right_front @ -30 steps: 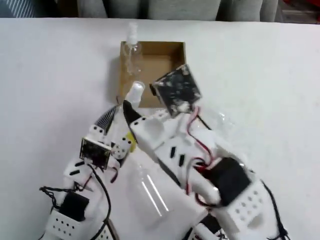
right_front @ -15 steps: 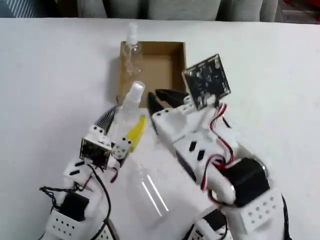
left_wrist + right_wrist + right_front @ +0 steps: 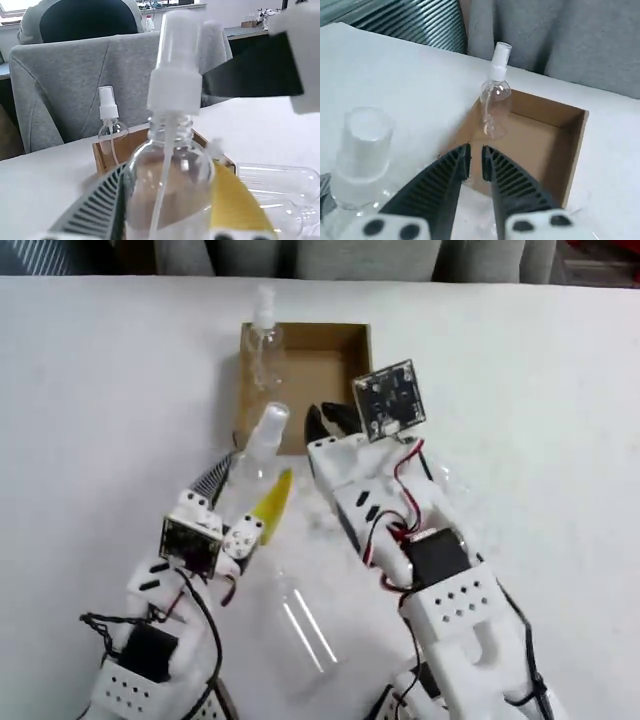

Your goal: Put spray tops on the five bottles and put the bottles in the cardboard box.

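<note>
Right gripper (image 3: 328, 422) has come off the spray top (image 3: 270, 422) and now sits just beside it at the cardboard box (image 3: 352, 335), jaws almost closed on nothing. Judgement: top not fully seated, not ready for boxing.

Left gripper (image 3: 243, 487) grasps the held bottle (image 3: 167, 175) upright, near the box front.

Count:
- Bottles: five.
  - Boxed bottle (image 3: 265, 350), topped.
  - Held bottle, topped.
  - Three bare on the worktop (image 3: 100, 390): near bottle (image 3: 300, 620) and a far pair (image 3: 280, 177).
- Spray tops: two, both on bottles.
</note>
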`<move>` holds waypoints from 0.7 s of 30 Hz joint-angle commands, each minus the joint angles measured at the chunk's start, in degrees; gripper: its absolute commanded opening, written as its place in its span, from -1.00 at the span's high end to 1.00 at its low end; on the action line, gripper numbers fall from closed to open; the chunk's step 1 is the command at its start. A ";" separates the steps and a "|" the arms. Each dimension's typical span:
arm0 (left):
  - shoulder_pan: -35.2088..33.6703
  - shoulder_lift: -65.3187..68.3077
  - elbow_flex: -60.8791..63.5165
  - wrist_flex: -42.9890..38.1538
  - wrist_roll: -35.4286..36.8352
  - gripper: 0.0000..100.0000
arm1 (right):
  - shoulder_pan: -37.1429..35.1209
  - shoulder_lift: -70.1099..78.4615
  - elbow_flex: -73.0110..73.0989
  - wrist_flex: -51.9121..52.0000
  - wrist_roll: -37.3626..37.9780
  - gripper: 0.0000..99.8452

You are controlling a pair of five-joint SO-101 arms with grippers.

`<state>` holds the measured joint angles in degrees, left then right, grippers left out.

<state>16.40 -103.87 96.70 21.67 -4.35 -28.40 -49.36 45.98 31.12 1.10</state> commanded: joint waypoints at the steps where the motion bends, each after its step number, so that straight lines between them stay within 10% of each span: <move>1: 0.48 -1.01 0.26 -1.85 0.26 0.95 | -4.09 -0.66 -0.18 -2.68 0.44 0.97; 21: 0.04 -1.01 0.26 -1.93 0.18 0.95 | -4.18 -1.27 1.76 -2.59 0.79 0.97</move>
<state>16.22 -103.87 97.05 21.67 -4.18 -34.37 -49.45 47.30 29.80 1.10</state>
